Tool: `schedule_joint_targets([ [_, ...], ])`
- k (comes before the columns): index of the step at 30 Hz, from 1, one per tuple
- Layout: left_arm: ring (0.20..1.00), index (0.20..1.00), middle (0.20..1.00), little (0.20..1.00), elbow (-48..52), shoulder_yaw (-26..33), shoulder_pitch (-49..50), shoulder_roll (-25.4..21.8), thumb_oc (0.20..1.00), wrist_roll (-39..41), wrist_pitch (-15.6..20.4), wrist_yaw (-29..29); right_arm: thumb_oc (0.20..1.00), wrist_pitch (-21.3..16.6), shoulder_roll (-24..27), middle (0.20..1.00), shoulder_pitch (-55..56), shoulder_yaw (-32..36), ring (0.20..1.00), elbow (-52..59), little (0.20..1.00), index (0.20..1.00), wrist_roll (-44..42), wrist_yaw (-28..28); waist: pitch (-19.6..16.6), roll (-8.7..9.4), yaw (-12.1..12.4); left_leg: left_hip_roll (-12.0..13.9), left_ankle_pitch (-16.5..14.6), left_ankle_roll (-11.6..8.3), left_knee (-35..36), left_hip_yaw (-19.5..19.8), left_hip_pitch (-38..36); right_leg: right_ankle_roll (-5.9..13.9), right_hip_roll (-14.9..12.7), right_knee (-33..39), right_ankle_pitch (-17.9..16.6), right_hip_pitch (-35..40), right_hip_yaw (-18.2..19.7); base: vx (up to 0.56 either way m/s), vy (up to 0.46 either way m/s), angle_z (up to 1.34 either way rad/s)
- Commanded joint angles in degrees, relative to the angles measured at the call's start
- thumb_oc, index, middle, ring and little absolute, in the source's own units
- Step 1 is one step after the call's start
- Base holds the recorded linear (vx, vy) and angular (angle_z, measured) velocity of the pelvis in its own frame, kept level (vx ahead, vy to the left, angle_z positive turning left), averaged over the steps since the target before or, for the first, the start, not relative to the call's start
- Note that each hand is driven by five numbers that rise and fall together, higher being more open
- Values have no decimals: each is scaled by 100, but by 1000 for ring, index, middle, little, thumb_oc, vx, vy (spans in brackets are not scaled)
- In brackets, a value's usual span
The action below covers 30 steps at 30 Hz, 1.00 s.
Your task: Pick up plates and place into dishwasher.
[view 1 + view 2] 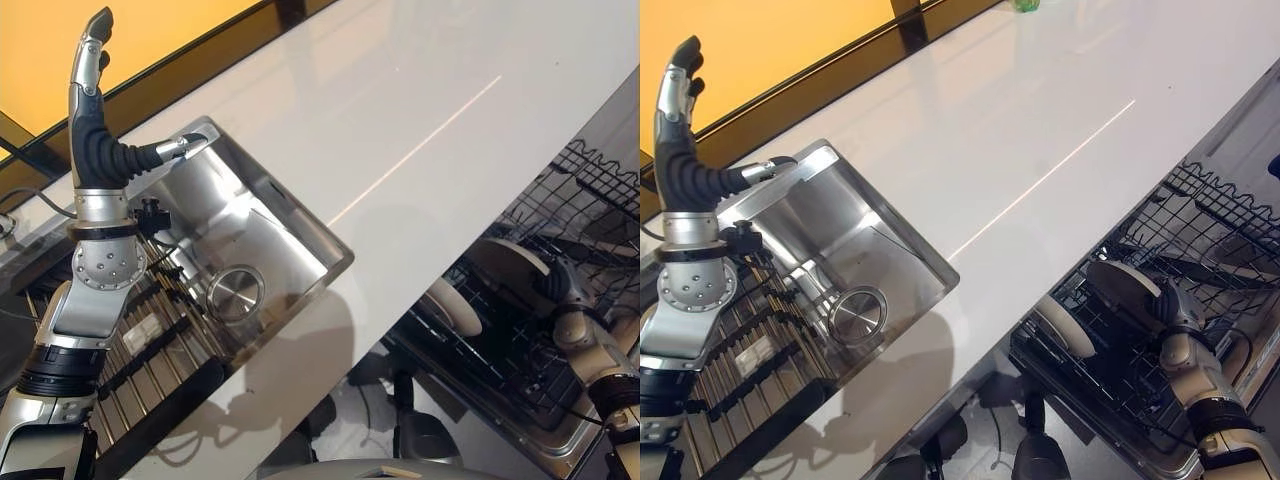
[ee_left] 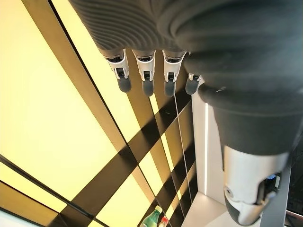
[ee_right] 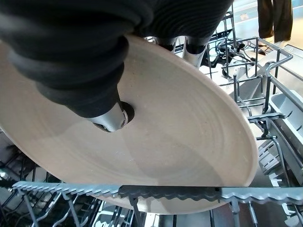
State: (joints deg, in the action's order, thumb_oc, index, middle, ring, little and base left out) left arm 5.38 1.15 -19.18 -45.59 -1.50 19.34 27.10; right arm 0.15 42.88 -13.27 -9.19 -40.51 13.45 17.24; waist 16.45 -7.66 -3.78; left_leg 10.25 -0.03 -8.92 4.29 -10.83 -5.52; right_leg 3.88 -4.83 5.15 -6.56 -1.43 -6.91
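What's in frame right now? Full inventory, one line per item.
Beige round ceramic plates: two. One pinched by the right hand over the dishwasher rack; the other standing on edge in the rack, nearer the counter.
Black wire dishwasher rack: one, pulled out below the counter's edge, on the right.
White glossy countertop: one, running diagonally through the middle.
Stainless steel sink: one, set in the counter at left, round drain in its floor.
Green bottle: one, at the counter's far end.
Left hand: raised above the sink, fingers straight, holding nothing.
Right hand: down in the rack, thumb and fingers on the plate.
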Motion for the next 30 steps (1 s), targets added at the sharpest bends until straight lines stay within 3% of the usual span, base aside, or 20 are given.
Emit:
schedule_joint_targets([
  [1,1000,1000,1000,1000,-117,-10,-274,-110,1000,35,133,30,200,-47,-523,200,486,-571,200,-134,200,200,-227,-109,-283,-15,-26,109,528,67,-74,212,922,453,-672,-1042,1092,-21,-46,76,-39,1],
  [6,1000,1000,1000,1000,-138,24,-141,-44,1000,31,153,-72,200,-85,-594,200,686,-434,200,-30,200,200,-292,66,-391,66,-49,176,494,62,-87,191,813,448,-626,-1029,1102,78,-34,66,-38,1],
  [7,1000,1000,1000,1000,-149,45,-94,-24,1000,25,167,-104,680,-104,-599,680,733,-364,680,30,680,680,-295,130,-436,97,-60,194,479,63,-87,185,767,450,-612,-1014,1102,119,-24,94,-41,0],
  [8,1000,1000,1000,1000,-146,67,-53,-15,1000,26,175,-130,1000,-60,-617,1000,777,-319,1000,114,1000,1000,-299,181,-472,122,-63,206,469,64,-89,183,735,452,-600,-1003,1099,151,-21,114,-44,-2],
  [23,1000,1000,1000,1000,-58,695,792,120,1000,23,221,-521,1000,585,-855,1000,1492,937,1000,2181,1000,1000,56,854,-833,373,-208,286,230,109,-209,90,318,470,-487,-892,1086,471,32,74,-20,-3],
  [30,1000,1000,1000,1000,89,1103,1227,280,1000,22,268,-732,1000,565,-1027,1000,1748,1349,1000,2642,1000,1000,139,938,-914,402,-287,219,45,142,-448,36,253,480,-525,-912,1072,480,171,30,28,-5],
])
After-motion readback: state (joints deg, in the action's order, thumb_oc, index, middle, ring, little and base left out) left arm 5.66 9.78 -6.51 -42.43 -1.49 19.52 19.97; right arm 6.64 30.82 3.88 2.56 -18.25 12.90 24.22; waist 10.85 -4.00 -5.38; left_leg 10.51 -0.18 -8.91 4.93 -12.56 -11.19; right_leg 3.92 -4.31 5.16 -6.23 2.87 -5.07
